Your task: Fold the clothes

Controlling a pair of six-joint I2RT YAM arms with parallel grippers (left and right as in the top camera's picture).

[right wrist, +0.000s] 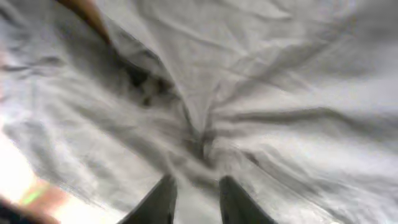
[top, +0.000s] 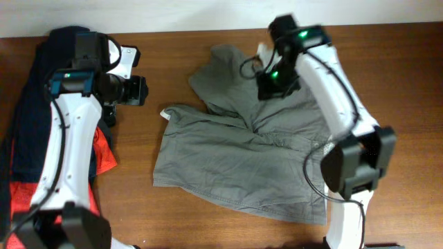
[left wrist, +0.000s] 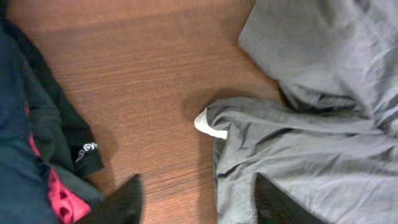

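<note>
The grey-khaki shorts lie spread on the middle of the wooden table, with one part bunched up toward the far edge. My right gripper is over that far part. In the right wrist view its fingers stand close together with the shorts' cloth below them, and folds run in toward the tips. My left gripper hovers left of the shorts. In the left wrist view it is open, one finger over bare wood and one over the shorts, near the white label.
A dark navy garment and an orange-red garment lie heaped at the table's left edge under the left arm. Both also show in the left wrist view, the navy one above the red one. Bare wood lies between the heap and the shorts.
</note>
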